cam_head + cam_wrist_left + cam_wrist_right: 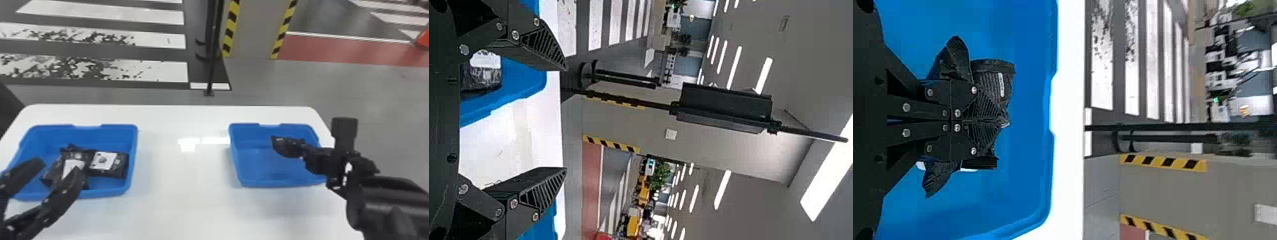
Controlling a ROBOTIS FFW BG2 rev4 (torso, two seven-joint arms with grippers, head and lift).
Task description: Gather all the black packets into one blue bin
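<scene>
In the head view, my left gripper (pixel 59 166) stands open over the left blue bin (pixel 134 153), where several black packets (pixel 120 165) with white labels lie bunched. The left wrist view has the parted fingers of my left gripper (pixel 566 119), with a black packet (pixel 481 82) in the bin off to one side. My right gripper (pixel 278 145) is over the right blue bin (pixel 247 156). In the right wrist view, my right gripper (pixel 1004 121) is shut on a crumpled black packet (pixel 993 82), whose parts stick out on both sides of the fingers.
Both bins stand on a white table (pixel 182 172), with a stretch of tabletop between them. Beyond its far edge, a thin black post (pixel 212 57) stands on the floor near a grey pillar (pixel 253 32) with yellow-and-black edges.
</scene>
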